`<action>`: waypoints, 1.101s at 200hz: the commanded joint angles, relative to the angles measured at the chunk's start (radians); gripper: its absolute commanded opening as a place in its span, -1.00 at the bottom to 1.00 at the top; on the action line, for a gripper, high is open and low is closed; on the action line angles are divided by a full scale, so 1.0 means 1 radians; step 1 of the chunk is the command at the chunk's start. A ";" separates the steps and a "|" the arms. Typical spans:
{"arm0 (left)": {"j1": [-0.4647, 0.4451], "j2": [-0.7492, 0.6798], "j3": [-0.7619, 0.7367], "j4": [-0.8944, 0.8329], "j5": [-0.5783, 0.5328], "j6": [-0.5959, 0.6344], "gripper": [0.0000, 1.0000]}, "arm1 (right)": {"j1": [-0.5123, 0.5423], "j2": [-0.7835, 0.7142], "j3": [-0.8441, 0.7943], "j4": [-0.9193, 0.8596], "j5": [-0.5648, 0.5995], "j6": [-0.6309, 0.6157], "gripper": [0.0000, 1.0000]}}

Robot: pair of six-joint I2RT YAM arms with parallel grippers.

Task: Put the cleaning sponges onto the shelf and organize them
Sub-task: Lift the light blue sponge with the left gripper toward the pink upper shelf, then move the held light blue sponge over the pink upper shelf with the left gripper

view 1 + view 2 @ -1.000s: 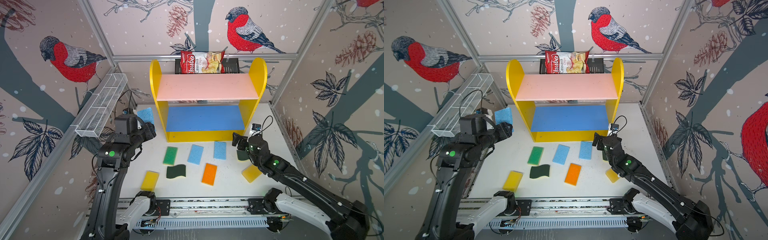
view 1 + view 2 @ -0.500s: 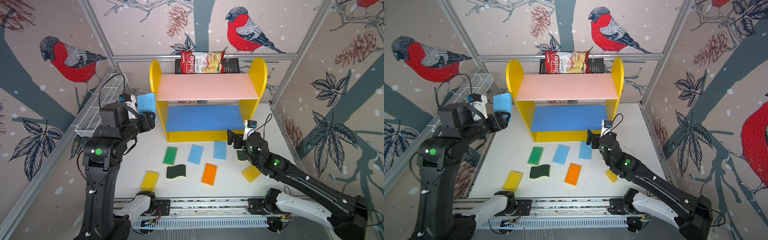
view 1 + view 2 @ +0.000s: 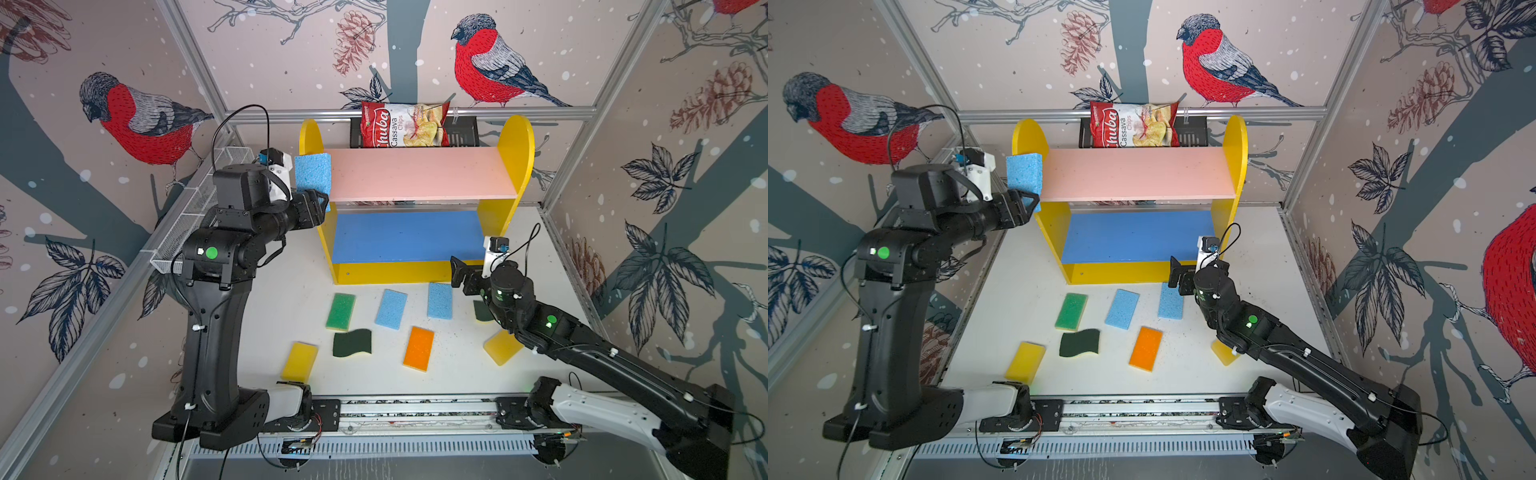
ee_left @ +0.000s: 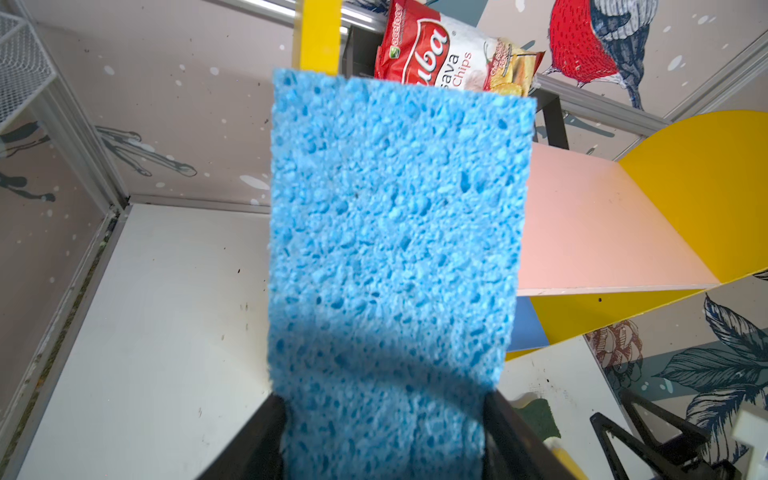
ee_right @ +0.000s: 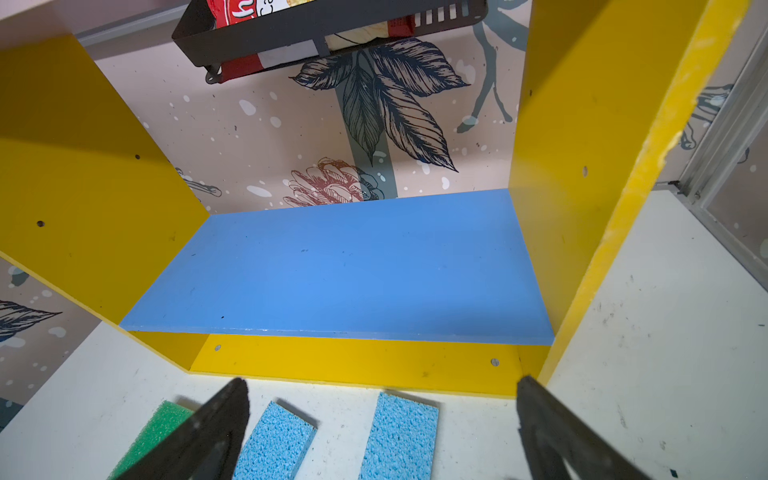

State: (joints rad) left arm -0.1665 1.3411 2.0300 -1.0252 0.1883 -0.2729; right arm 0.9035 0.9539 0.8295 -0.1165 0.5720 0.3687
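Observation:
My left gripper (image 3: pixel 320 203) is shut on a light blue sponge (image 3: pixel 312 174), held upright by its edges at the left end of the shelf's pink upper board (image 3: pixel 419 174). In the left wrist view this sponge (image 4: pixel 395 232) fills the middle. My right gripper (image 3: pixel 459 272) hangs open and empty over the table, before the shelf's yellow base (image 3: pixel 390 272) and blue board (image 5: pixel 340 270). On the table lie a green-topped sponge (image 3: pixel 340 311), two blue ones (image 3: pixel 391 308) (image 3: pixel 439 300), an orange one (image 3: pixel 418 348), a wavy dark-green one (image 3: pixel 352 343) and a yellow one (image 3: pixel 299 361). Another yellow sponge (image 3: pixel 501 348) and a dark-green sponge (image 3: pixel 482 311) are partly hidden under the right arm.
A red chips bag (image 3: pixel 401 124) sits in a black rack (image 3: pixel 461 133) on the back wall behind the shelf. A white wire mesh basket (image 3: pixel 195 216) hangs on the left wall next to the left arm. The arms' rail (image 3: pixel 415 411) runs along the front edge.
The left arm has lifted the blue sponge from low beside the shelf up to the pink board's left end. The right gripper has moved forward and slightly left toward the shelf base, staying open.

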 commanded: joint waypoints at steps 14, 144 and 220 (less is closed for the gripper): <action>-0.055 0.098 0.112 0.043 0.024 0.033 0.31 | 0.003 0.012 0.012 0.020 0.017 -0.015 0.99; -0.187 0.423 0.379 0.014 -0.216 0.018 0.31 | 0.000 0.014 0.013 0.021 0.003 -0.019 0.99; -0.225 0.472 0.378 0.010 -0.342 -0.027 0.30 | -0.013 0.005 -0.010 0.035 0.002 -0.043 0.99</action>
State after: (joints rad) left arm -0.3851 1.8030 2.4069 -1.0290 -0.0940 -0.2840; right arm 0.8955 0.9642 0.8249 -0.1089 0.5705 0.3431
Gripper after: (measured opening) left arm 0.652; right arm 0.995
